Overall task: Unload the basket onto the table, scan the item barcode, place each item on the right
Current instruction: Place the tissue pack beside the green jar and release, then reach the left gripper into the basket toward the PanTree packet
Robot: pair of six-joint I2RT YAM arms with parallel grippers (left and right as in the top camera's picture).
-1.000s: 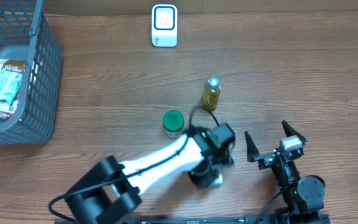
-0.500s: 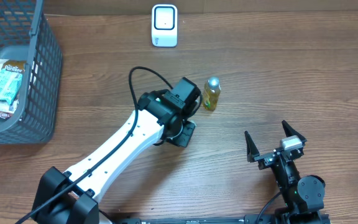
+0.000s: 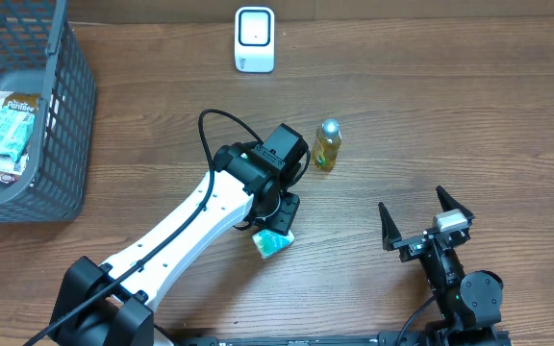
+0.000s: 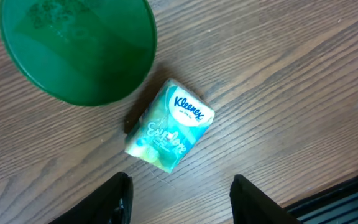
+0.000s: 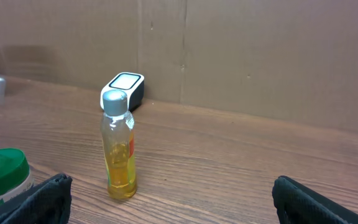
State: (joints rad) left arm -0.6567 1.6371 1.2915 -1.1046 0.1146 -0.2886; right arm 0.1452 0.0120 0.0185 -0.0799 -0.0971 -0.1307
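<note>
My left claw (image 4: 182,199) has let go since a moment ago: jaws now parted, empty, above the Kleenex pack (image 4: 169,134) lying on the table (image 4: 291,93) just beside the green lid (image 4: 76,46). My right claw (image 3: 426,229) gapes wide, empty.

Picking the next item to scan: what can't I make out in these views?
Kleenex pack: no barcode shows; left wrist sees only one printed face, and overhead it lies partly under the left arm.
Green lid: cut by the top edge in left wrist, hidden under the arm overhead.
Packets in the basket: overhead, too small to read.
</note>
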